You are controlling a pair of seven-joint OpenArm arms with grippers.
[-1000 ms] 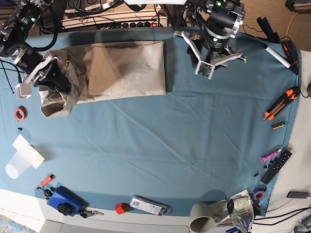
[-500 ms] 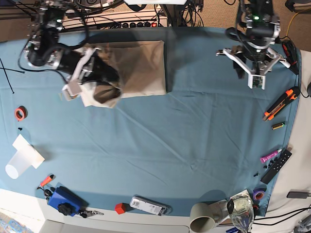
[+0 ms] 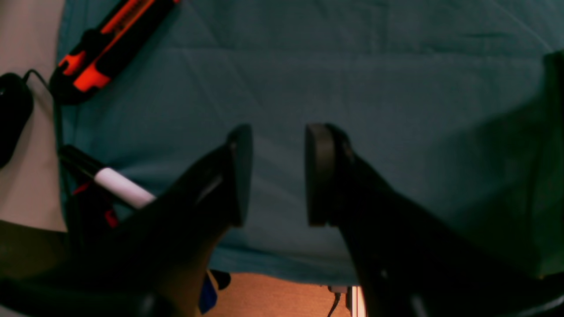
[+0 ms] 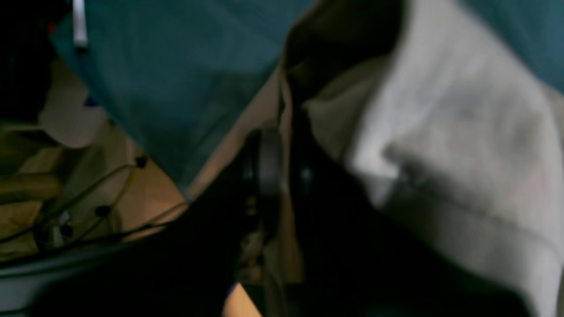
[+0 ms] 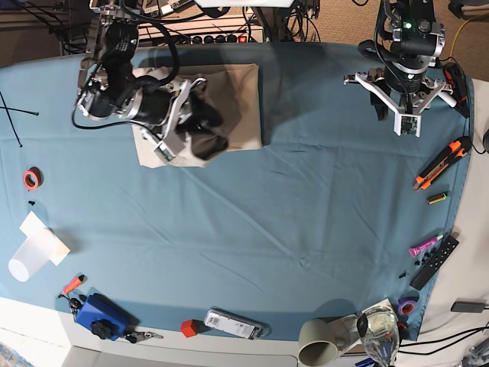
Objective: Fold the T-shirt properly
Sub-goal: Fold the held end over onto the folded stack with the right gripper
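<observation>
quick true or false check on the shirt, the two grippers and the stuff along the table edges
1. The right gripper is over the beige T-shirt. True; the right wrist view shows cloth between its fingers.
2. The left gripper holds a corner of the shirt. False: its jaws stand apart with only the teal table cloth under them.
3. An orange and black utility knife lies near the cloth's edge on the left arm's side. True.
4. The shirt is spread flat with both sleeves out. False: it is a compact folded bundle at the far side of the cloth.
5. A roll of orange tape lies on the shirt. False: it lies on the cloth, well apart from it.
</observation>
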